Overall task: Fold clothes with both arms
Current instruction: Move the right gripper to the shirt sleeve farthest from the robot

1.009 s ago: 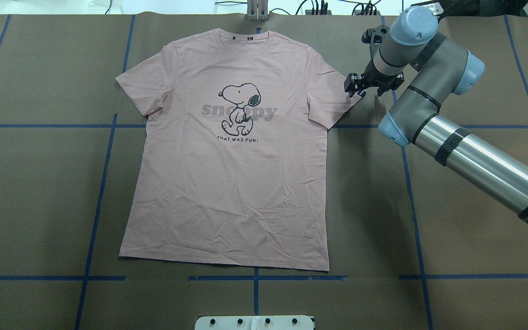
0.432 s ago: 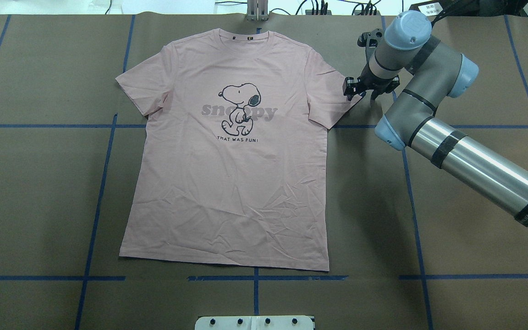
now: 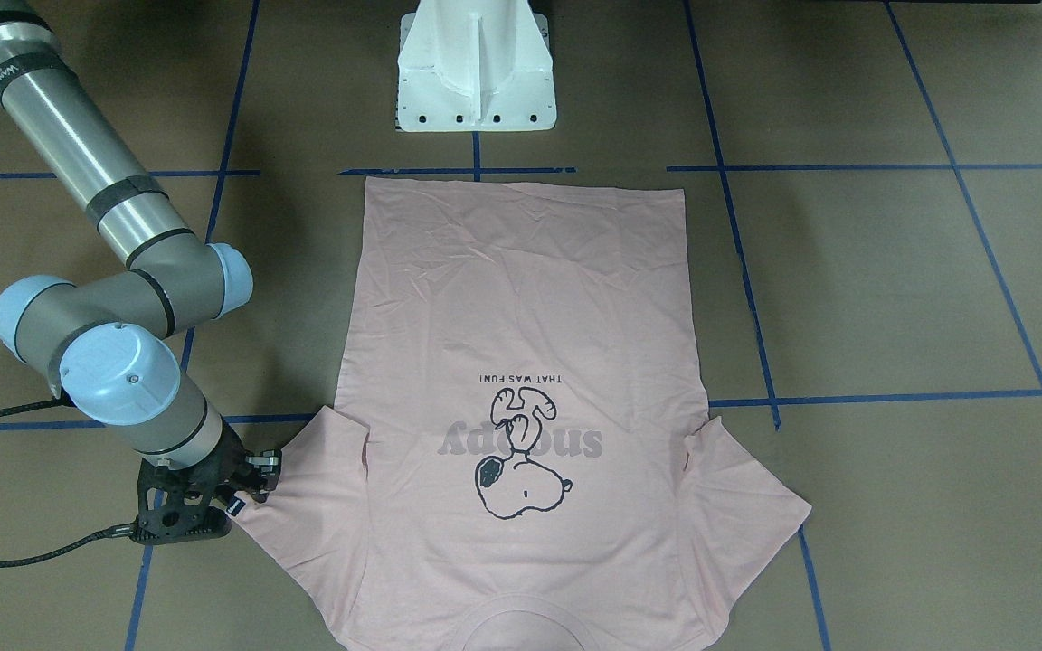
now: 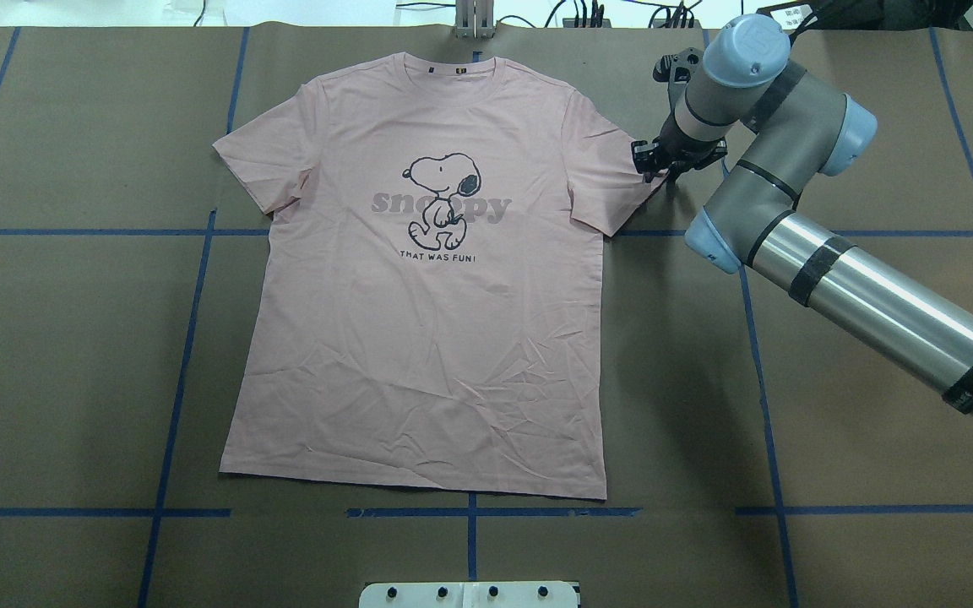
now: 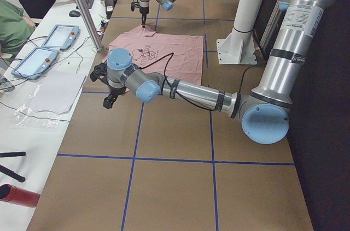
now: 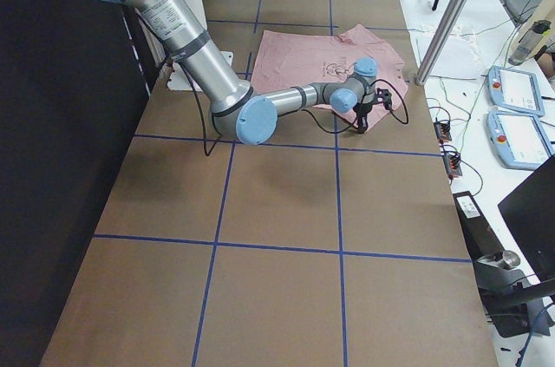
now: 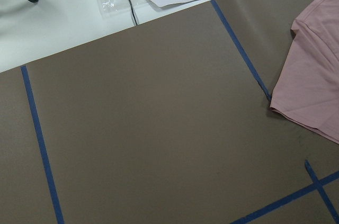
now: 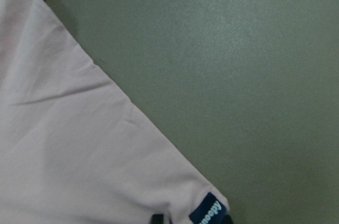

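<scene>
The pale pink T-shirt [image 4: 427, 338] lies flat and face up on the brown table, with its collar at the far edge. It also shows in the front-facing view [image 3: 521, 298]. My right gripper [image 4: 652, 165] is down at the tip of the shirt's right-hand sleeve [image 3: 245, 495]. In the right wrist view the sleeve corner [image 8: 79, 144] with its small dark tag [image 8: 209, 211] lies between two dark fingertips that stand apart. My left gripper [image 5: 109, 100] hangs above bare table beyond the other sleeve [image 7: 312, 75]. It is open.
The white pedestal base [image 3: 476, 72] stands at the near table edge behind the shirt's hem. Blue tape lines [image 4: 174, 363] cross the brown paper. A white bench with tablets [image 5: 60, 37] and operators runs along the far side.
My right arm has shifted slightly left, bringing the gripper closer onto the sleeve tip. The shirt has not moved.
</scene>
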Controlling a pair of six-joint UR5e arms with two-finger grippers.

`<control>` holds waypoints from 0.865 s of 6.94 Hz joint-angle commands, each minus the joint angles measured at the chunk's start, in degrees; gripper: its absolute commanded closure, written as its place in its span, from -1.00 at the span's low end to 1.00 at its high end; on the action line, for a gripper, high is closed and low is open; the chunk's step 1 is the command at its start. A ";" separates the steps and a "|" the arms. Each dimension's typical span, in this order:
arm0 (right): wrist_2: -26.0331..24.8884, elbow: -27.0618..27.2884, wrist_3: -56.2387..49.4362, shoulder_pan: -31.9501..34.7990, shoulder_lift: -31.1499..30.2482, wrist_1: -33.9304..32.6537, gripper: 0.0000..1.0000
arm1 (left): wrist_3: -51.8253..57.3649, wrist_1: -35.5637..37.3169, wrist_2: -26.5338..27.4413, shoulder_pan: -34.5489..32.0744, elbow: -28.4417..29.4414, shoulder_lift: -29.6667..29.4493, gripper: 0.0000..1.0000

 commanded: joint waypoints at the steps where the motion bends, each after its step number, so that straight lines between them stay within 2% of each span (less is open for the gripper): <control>1: 0.00 0.02 -0.09 0.08 0.75 0.03 0.89 | 0.00 0.07 0.00 0.00 0.03 -0.32 -1.00; 2: 0.00 0.02 -0.01 0.08 1.80 -0.06 1.00 | 0.00 0.07 0.00 0.00 0.03 -0.41 -1.00; 6: -0.78 2.92 0.70 -3.16 7.33 0.11 1.00 | 0.09 0.07 0.00 0.00 0.38 -0.32 -1.00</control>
